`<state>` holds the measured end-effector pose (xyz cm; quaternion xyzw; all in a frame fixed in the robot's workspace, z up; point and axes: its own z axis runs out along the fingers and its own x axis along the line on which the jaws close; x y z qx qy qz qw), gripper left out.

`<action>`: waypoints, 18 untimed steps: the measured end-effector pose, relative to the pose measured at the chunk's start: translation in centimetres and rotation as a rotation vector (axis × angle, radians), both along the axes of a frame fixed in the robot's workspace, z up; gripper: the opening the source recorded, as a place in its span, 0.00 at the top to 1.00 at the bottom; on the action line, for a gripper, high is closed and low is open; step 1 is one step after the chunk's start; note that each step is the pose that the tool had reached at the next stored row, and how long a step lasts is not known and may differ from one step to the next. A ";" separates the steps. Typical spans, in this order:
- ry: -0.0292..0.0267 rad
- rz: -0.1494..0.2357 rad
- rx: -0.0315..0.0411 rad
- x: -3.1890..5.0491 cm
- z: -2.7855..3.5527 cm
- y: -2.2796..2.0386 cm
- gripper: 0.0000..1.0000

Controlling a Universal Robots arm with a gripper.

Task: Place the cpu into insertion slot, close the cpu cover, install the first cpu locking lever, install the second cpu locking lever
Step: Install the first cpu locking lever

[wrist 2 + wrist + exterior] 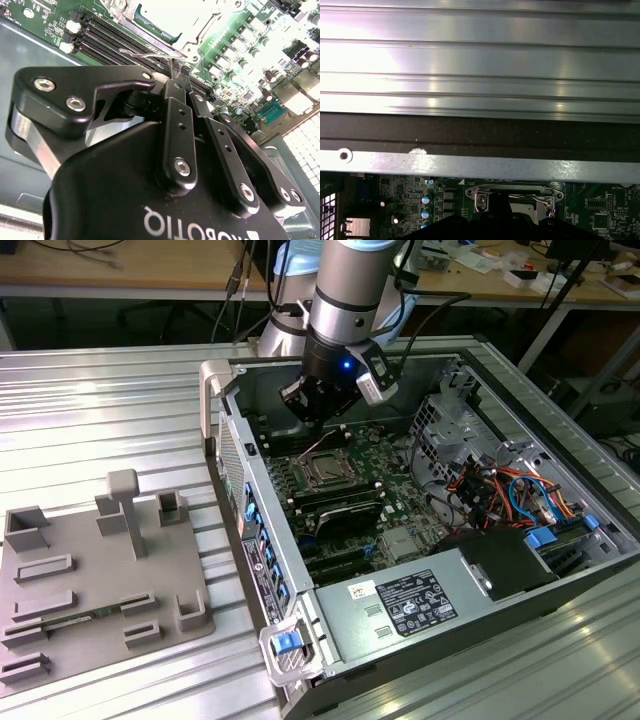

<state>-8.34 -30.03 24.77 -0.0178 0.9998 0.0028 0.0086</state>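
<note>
I had the gripper (318, 412) hanging inside the open computer case (560, 585), upper centre of the exterior view, just above the far edge of the green motherboard (395, 475). In the second wrist view the black fingers (180, 135) sat pressed together w/ no gap I could see and nothing between them, so the jaws were narrow, effectively closed and empty; the tips (175, 75) pointed at a thin wire lever (145, 54) next to the socket.

The insertion slot (326, 470) sat centre of the exterior view, just below the gripper. Its cpu cover (327, 456), the silver frame, looked flat down over it, w/ a grey square in the cut-out that I took for the cpu (327, 472); couldn't confirm how well it was seated from that angle. In the second wrist view the cover (165, 20) was washed out at top centre, memory slots (100, 35) running alongside it at upper left. In the first wrist view the cover's edge (512, 192) showed at bottom centre, partly behind the gripper's dark body, below the case's metal rail (470, 162).

Left of the case in the exterior view, a grey fixture plate (95, 585) lay on the ribbed metal table (90, 410), well apart from the gripper. Power supply (400, 615) sat lower centre-right, cable bundle (505, 495) at right.
</note>
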 end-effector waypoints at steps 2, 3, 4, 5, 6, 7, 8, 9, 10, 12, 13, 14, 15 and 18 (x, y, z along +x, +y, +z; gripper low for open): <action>-0.0002 0.000 0.0001 0.02 -0.04 0.00 0.89; -0.0003 0.000 0.0001 0.03 -0.07 0.00 0.89; -0.0002 0.000 -0.0003 0.04 -0.11 0.00 0.89; -0.0001 0.000 -0.0008 0.05 -0.17 0.00 0.89; -0.0001 0.000 -0.0023 0.12 -0.31 0.00 0.89; 0.0000 0.000 -0.0031 0.16 -0.39 0.00 0.89; -0.0001 0.000 -0.0037 0.27 -0.54 0.00 0.89; 0.0000 0.000 -0.0044 0.42 -0.71 0.00 0.89; 0.0000 0.000 -0.0046 0.54 -0.84 0.00 0.89; 0.0000 0.000 -0.0047 0.81 -1.13 0.00 0.89; 0.0000 0.000 -0.0047 0.92 -1.26 0.01 0.89; 0.0002 0.000 -0.0048 0.95 -1.30 0.02 0.89; 0.0003 0.000 -0.0047 0.99 -1.36 0.04 0.89; 0.0004 0.000 -0.0047 1.23 -1.67 0.13 0.89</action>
